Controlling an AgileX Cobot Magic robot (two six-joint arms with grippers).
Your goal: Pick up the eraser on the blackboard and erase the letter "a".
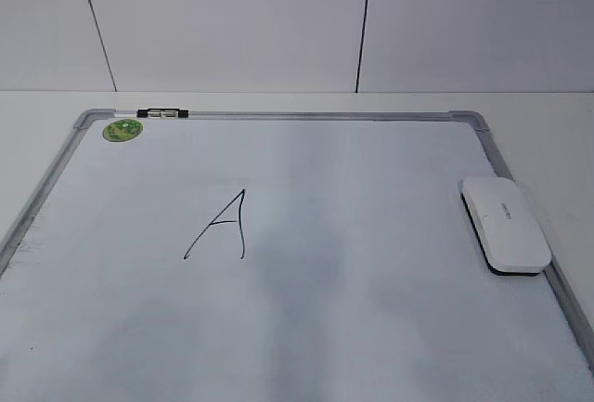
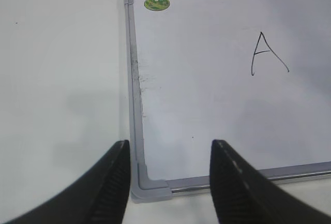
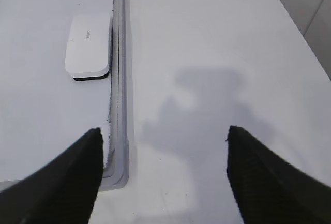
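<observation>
The white eraser (image 1: 506,224) lies flat at the right edge of the blackboard (image 1: 371,263), a white board with a grey frame. It also shows in the right wrist view (image 3: 89,45). The only letter I see is an angular uppercase "A" (image 1: 223,226), left of the board's middle; no lowercase cursive "a" shows. My left gripper (image 2: 169,144) is open and empty above the board's near left corner (image 2: 150,185). My right gripper (image 3: 164,131) is open and empty above the table, just right of the board's near right corner (image 3: 116,175). Neither gripper shows in the exterior view.
A green round sticker (image 1: 122,128) sits at the board's far left corner, with a small black clip (image 1: 162,113) on the top frame beside it. White table surrounds the board. A white panelled wall (image 1: 278,21) stands behind.
</observation>
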